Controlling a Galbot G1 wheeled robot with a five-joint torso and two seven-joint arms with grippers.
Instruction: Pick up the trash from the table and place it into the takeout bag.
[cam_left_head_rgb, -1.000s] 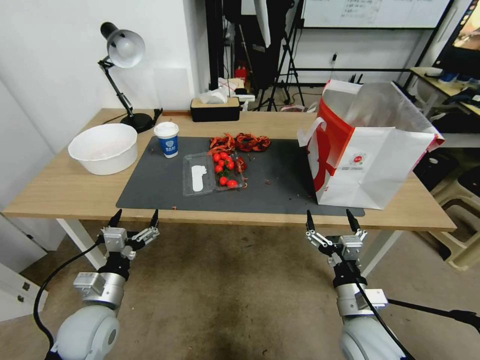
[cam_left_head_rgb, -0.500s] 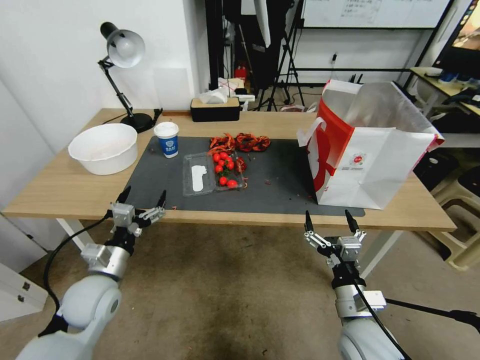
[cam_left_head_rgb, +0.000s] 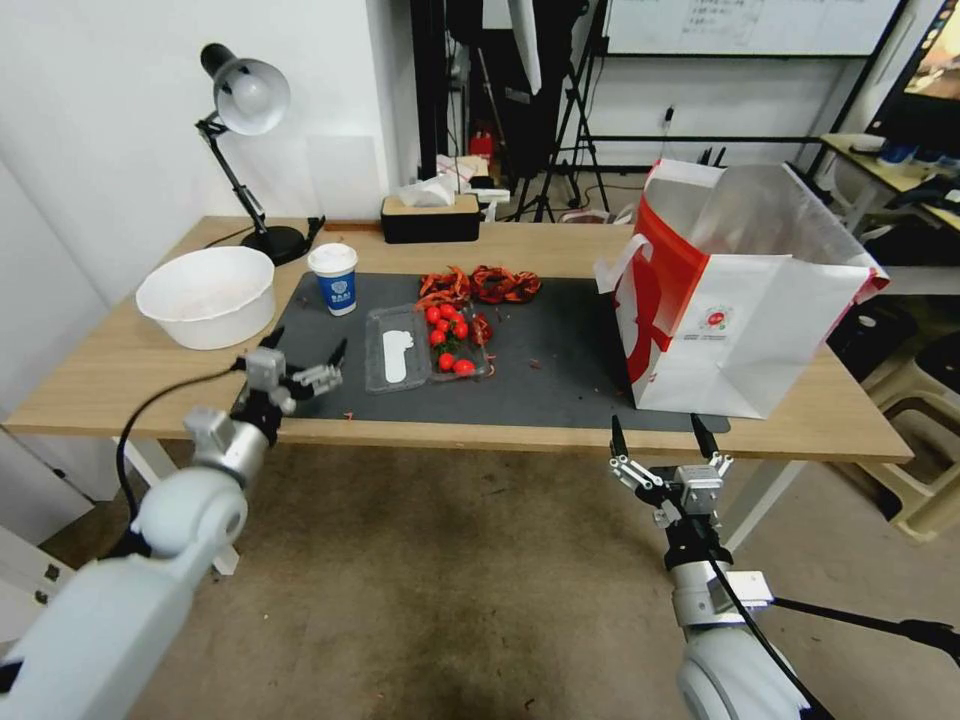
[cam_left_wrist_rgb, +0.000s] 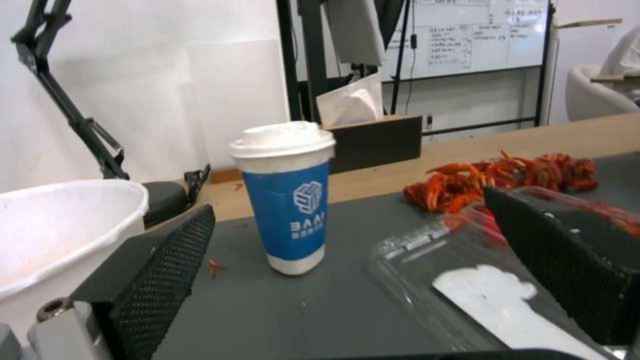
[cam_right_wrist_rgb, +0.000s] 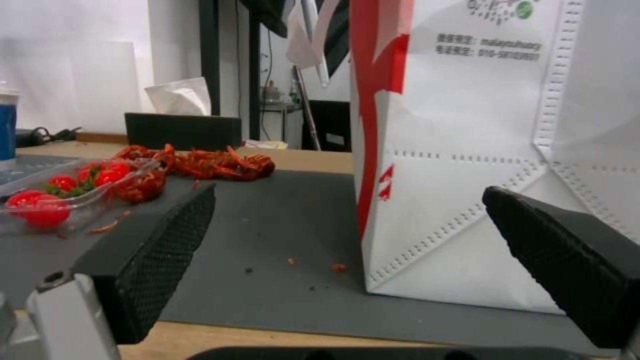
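Clear clamshell (cam_left_head_rgb: 425, 348) of red tomatoes (cam_left_head_rgb: 447, 336) beside spread left gripper (cam_left_head_rgb: 305, 358); right gripper (cam_left_head_rgb: 655, 438) spread.

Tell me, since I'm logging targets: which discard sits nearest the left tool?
The white bowl, just beside the open left tool; blue paper cup and clear plastic clamshell with tomatoes sit farther.

Blue-logo paper cup (cam_left_head_rgb: 333, 277) upright on mat, takeout bag (cam_left_head_rgb: 740, 300) upright
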